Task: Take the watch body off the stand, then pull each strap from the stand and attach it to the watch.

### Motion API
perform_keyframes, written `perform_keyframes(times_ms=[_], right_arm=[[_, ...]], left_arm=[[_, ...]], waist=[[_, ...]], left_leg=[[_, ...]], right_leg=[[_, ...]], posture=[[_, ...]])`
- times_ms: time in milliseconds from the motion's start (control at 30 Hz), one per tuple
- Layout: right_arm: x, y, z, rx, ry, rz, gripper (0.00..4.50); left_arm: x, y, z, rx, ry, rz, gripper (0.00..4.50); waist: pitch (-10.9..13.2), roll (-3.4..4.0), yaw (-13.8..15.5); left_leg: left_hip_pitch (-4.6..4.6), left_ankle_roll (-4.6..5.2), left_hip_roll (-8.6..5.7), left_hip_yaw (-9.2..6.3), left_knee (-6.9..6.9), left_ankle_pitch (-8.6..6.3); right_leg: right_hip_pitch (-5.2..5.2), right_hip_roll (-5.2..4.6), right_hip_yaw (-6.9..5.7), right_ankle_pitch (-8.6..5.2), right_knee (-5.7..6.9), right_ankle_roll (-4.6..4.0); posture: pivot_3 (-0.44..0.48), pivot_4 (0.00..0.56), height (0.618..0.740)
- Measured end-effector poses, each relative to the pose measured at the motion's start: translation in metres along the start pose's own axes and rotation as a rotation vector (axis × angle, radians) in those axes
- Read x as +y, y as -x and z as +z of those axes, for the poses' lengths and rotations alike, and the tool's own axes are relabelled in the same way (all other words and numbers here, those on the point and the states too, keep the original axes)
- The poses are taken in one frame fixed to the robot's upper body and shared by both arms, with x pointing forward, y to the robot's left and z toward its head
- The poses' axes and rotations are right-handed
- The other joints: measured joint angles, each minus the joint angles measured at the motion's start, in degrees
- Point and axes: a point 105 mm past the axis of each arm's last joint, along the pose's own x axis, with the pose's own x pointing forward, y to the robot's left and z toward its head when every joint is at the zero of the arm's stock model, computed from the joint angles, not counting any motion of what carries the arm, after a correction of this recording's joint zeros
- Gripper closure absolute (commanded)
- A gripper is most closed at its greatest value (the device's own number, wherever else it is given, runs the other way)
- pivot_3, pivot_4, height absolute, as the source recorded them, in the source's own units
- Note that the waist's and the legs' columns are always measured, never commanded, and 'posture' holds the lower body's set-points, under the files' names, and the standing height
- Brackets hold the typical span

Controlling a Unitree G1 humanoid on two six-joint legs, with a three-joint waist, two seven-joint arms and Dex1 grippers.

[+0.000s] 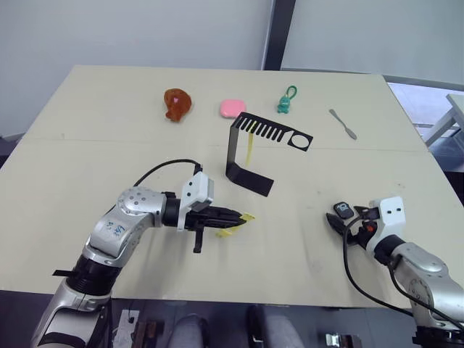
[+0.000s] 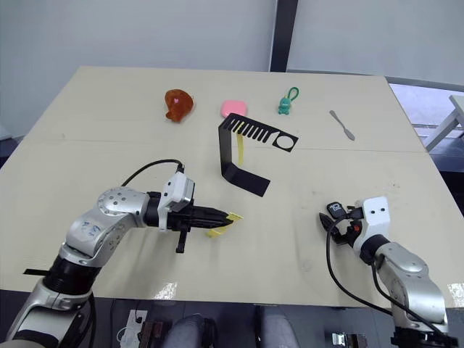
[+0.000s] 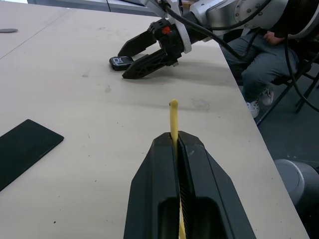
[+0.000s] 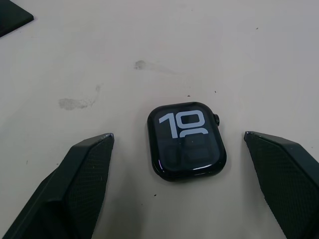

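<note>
The watch body (image 4: 186,140) lies face up on the table near the front right, off the stand. My right gripper (image 1: 348,219) is open, one finger on each side of the watch body without touching it. My left gripper (image 3: 177,137) is shut on one yellow strap (image 3: 173,117), held well above the table at front centre; the strap's tip pokes out past the fingertips toward the right gripper. A second yellow strap (image 1: 249,149) hangs from the slotted top arm of the black stand (image 1: 233,148), which stands upright mid-table.
Along the far side lie a brown-orange figure (image 1: 177,104), a pink pad (image 1: 233,108), a green keyring figure (image 1: 285,101) and a grey metal spatula (image 1: 342,123). A seated person's legs (image 3: 264,64) show beyond the table's front edge.
</note>
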Motion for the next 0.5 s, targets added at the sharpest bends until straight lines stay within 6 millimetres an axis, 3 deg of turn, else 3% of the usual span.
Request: perform_keyframes(times_ms=[400, 500], right_arm=[[0.0013, 0.0002, -0.0008, -0.003, -0.004, -0.005, 0.06], [0.0006, 0.0002, -0.0006, -0.004, -0.005, -0.009, 0.9]], left_arm=[[-0.0004, -0.0038, 0.0019, -0.02, -0.003, -0.002, 4.5], [-0.0003, -0.004, 0.0019, -0.02, -0.003, -0.002, 4.5]], waist=[[0.0, 0.0, 0.0], [0.0, 0.0, 0.0]], left_leg=[[0.01, 0.0, 0.0, 0.0, 0.01, 0.0], [0.01, 0.0, 0.0, 0.0, 0.01, 0.0]], right_leg=[[0.0, 0.01, 0.0, 0.0, 0.01, 0.0], [0.0, 0.01, 0.0, 0.0, 0.02, 0.0]], posture=[[0.0, 0.15, 0.74], [0.0, 0.15, 0.74]])
